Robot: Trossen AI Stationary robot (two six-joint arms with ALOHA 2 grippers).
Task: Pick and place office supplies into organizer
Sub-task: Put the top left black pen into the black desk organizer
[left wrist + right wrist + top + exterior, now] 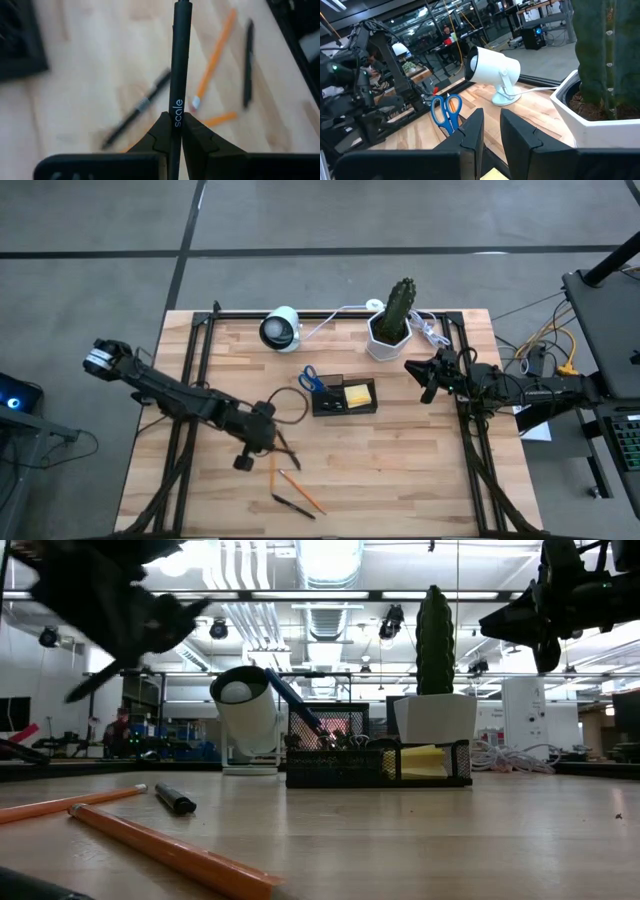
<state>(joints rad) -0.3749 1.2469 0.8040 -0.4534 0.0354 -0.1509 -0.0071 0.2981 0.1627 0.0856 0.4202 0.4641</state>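
My left gripper (pixel 268 434) hangs over the table's near left part, shut on a black pen (pixel 179 60) printed "scale". Below it lie two orange pencils (pixel 272 472) (pixel 302 491) and two more black pens (pixel 292 506), flat on the wood. The black organizer (pixel 345 398) stands mid-table. Blue-handled scissors (pixel 311 379) stand in its left end, handles up, and a yellow sticky pad (pixel 358 393) rests inside. My right gripper (pixel 425 376) waits level at the right of the organizer, narrowly open with nothing between its fingers (pixel 472 131). My left gripper pinches the pen's barrel at the printed word (pixel 177 107) between its two fingers. The fingers slant down from the table's left side, and the pen runs on ahead, along them. The pen is lifted clear of the table, its free end (pixel 85 690) slanting downward.
A white pot with a cactus (pixel 390 330) and a white lamp-like device (pixel 281 328) stand at the far edge, with white cables (pixel 430 332) beside the pot. Black frame rails (pixel 190 370) run along the table's left and right sides. Bare wood lies right of the pencils.
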